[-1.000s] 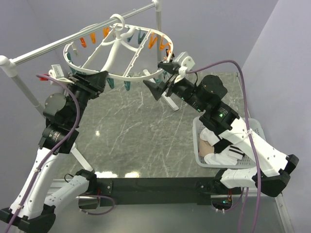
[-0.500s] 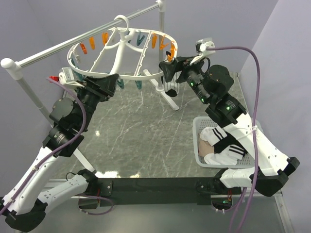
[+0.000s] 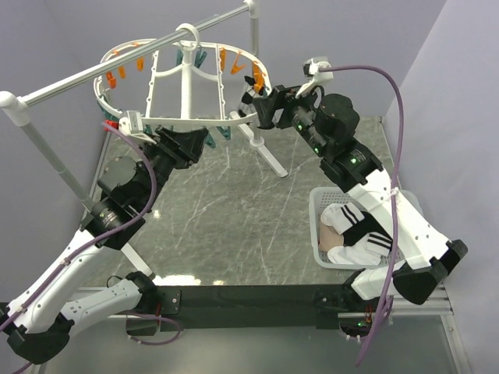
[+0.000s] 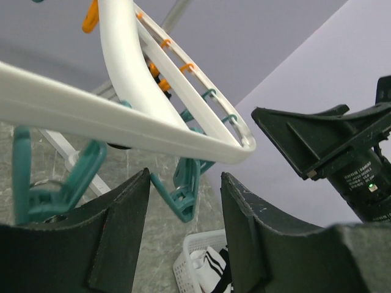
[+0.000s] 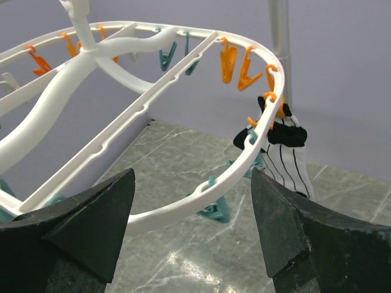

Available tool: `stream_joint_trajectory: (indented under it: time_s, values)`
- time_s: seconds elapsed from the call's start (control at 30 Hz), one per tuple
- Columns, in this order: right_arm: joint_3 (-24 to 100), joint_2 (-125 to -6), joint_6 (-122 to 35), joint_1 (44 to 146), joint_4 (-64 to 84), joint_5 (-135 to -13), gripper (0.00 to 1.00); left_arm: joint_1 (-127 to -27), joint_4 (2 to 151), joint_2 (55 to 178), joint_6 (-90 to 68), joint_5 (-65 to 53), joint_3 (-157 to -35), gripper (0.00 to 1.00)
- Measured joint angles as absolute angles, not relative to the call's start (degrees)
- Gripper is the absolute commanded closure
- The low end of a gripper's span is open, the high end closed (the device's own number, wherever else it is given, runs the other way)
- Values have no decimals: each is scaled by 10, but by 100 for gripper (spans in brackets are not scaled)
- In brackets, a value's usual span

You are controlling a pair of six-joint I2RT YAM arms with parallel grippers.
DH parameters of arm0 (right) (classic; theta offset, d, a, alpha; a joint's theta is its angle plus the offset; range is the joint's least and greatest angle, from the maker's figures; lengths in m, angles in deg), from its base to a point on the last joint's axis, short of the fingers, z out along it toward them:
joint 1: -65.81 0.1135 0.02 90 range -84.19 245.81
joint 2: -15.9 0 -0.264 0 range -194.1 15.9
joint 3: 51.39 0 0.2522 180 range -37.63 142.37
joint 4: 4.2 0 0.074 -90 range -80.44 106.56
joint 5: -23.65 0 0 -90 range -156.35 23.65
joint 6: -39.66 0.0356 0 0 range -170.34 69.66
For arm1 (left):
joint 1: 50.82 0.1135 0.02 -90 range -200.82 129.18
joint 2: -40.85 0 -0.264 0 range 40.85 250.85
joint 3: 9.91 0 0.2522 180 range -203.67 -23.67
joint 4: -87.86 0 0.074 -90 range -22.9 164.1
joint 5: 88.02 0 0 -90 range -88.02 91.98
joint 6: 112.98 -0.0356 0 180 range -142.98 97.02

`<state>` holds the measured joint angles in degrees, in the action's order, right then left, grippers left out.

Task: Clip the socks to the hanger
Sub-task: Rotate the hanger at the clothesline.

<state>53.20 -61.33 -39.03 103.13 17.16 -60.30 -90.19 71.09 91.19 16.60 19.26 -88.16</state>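
The white oval hanger hangs tilted from the silver rail, with orange and teal clips on its rim. My left gripper is open under its near rim. In the left wrist view the jaws stand apart around a teal clip without touching it. My right gripper is open at the right rim, and the rim passes between its jaws. A black-and-white striped sock hangs from an orange clip there. More socks lie in the basket.
The white lattice basket stands at the right on the marble table and also shows in the left wrist view. The silver rail with white joints spans the back, and its white foot rests mid-table. A purple wall rises behind.
The hanger has swung and tilted, its near rim dropping. My left gripper has moved right, under the rim to a teal clip. My right gripper has shifted slightly right to the right rim.
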Motion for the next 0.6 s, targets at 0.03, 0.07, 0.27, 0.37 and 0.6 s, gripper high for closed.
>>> stream_joint_trajectory:
  time_s: [0.03,0.07,0.27,0.37,0.6]
  values:
    - [537,-620,-389,1031,171,-608,19,-903,711,912,166,193,-879,44]
    - [543,-627,-387,1030,173,-614,19,-904,712,911,166,193,-876,44]
    - [559,-656,-380,1030,179,-630,19,-909,717,913,160,190,-869,44]
    - [559,-656,-380,1029,179,-628,18,-912,733,928,153,183,-869,44]
    - [559,-633,-383,1019,178,-625,17,-936,758,1000,140,158,-885,44]
